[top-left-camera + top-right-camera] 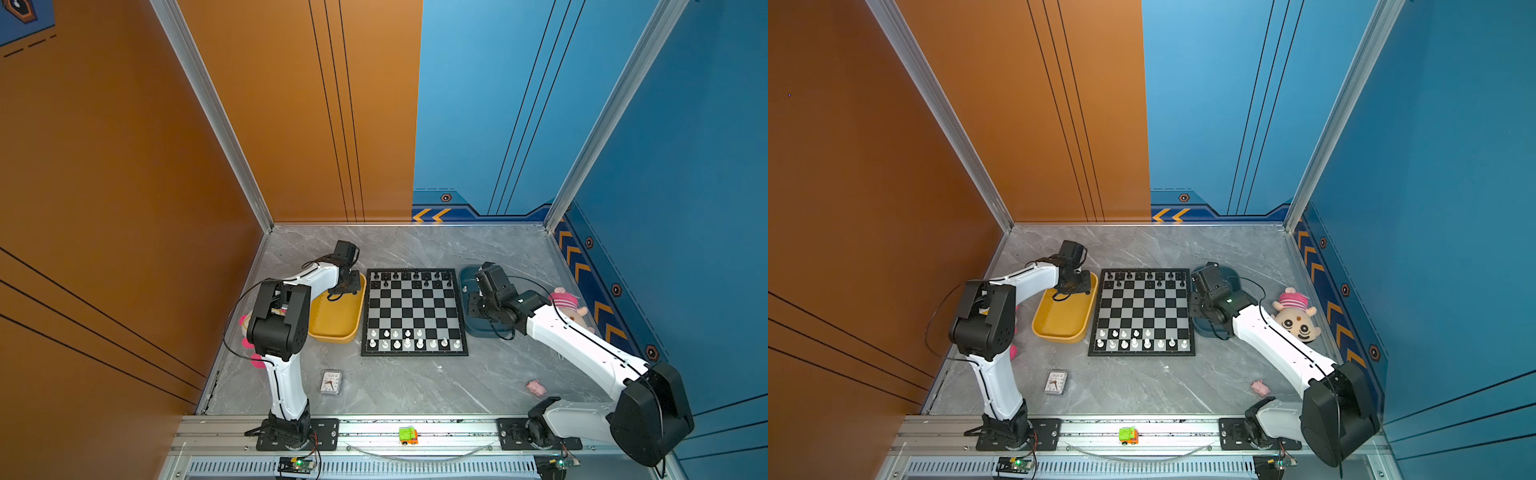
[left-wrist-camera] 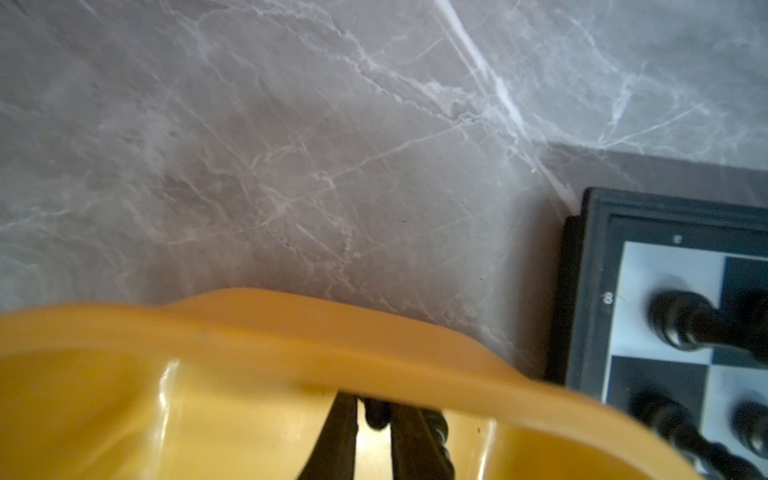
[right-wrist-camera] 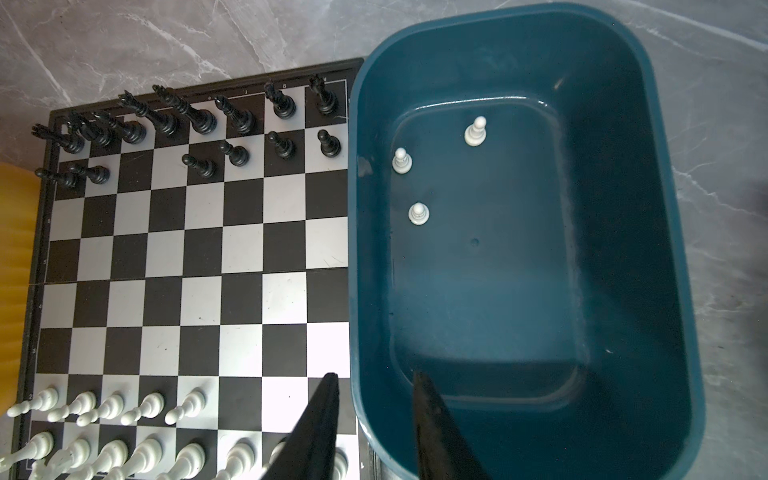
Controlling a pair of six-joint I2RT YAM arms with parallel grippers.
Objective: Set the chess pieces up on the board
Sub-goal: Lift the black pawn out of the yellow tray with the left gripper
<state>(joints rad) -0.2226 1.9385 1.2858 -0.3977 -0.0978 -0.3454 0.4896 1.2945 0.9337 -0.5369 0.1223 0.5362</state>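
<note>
My left gripper (image 2: 374,401) is nearly closed on 1 black chess piece (image 2: 375,416) inside the yellow tray (image 2: 249,324), beside the board (image 2: 582,291); my right gripper (image 3: 374,376) is partly open, empty, astride the teal tray (image 3: 615,208) wall; 3 white pawns (image 3: 418,213) stand farther inside.

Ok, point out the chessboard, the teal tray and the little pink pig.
chessboard (image 1: 413,309): in a top view, a bare middle square.
teal tray (image 3: 498,291): right wrist view, its bare floor.
pink pig (image 1: 536,387): in a top view, its body.
</note>
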